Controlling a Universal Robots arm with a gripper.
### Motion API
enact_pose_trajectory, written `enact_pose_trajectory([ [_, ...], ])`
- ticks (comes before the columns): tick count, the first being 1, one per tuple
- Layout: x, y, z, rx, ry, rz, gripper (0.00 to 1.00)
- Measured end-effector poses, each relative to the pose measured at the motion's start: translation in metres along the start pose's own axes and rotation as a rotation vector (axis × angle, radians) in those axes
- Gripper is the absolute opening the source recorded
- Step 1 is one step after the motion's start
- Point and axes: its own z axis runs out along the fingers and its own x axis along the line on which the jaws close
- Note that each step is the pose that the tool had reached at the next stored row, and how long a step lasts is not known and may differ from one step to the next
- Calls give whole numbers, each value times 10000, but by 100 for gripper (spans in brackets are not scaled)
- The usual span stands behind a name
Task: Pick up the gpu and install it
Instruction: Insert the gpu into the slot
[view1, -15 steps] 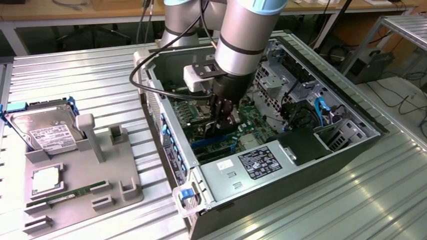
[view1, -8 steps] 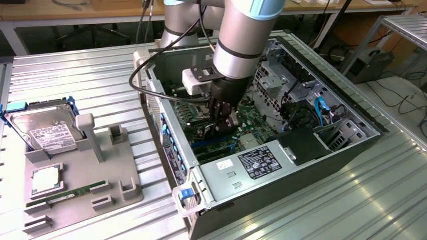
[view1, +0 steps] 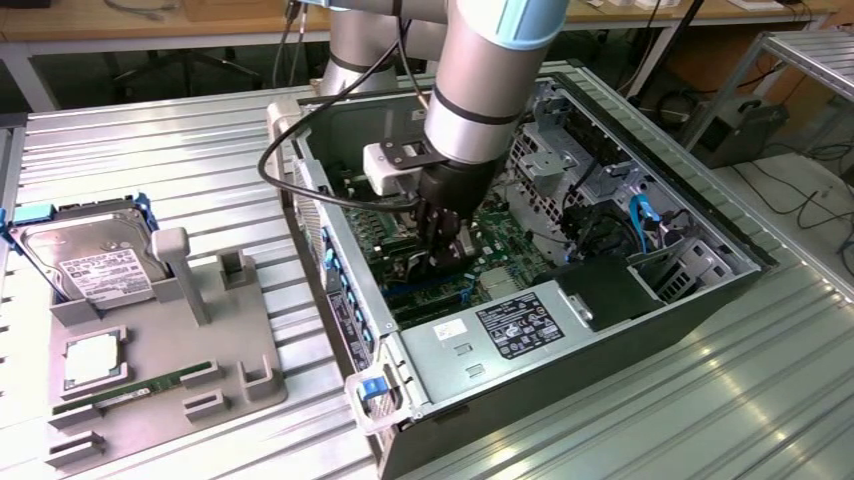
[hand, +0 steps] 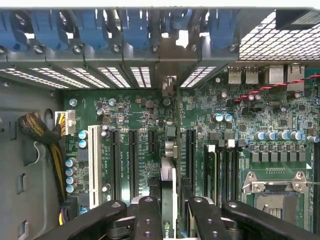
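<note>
The gripper (hand: 169, 210) is clenching the gpu (hand: 168, 185), which is seen edge-on between the two black fingers (hand: 148, 217) in the wrist view, so only its thin edge and its silver end bracket are showing. The picking up is, in my judgement, already done, and the installing is in progress: the card is hanging inside the open computer case (view1: 694, 300), over the green motherboard (hand: 280, 135), in line with one of the long black expansion slots (hand: 191, 152) and pointing toward the perforated rear slot covers (hand: 140, 75). I cannot tell if its lower edge is already touching the slot or is only just above it. In the exterior view the arm (view1: 487, 70) is reaching steeply downward into the case, with the wrist nearly vertical and the gripper deep between the case walls. The grey holder tray (view1: 147, 400) on the exterior view's left is carrying the hard drive (view1: 87, 255) and the RAM stick (view1: 134, 385).
</note>
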Motion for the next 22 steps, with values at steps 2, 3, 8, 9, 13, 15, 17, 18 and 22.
enact_pose_trajectory([
  [2, -1, -1, 5, 4, -12, 1, 27],
  [3, 0, 1, -8, -1, 1, 1, 27],
  [8, -3, 13, -233, 1, -2, 1, 34],
  [9, -4, 18, -312, 0, -1, 0, 34],
  [13, -28, 37, -373, 71, 10, -1, 26],
  [15, -56, 74, -370, 122, 36, 2, 19],
  [17, -74, 115, -346, 184, 56, 1, 11],
  [18, -77, 132, -330, 198, 62, 1, 11],
  [22, -80, 153, -266, 208, 65, 2, 11],
])
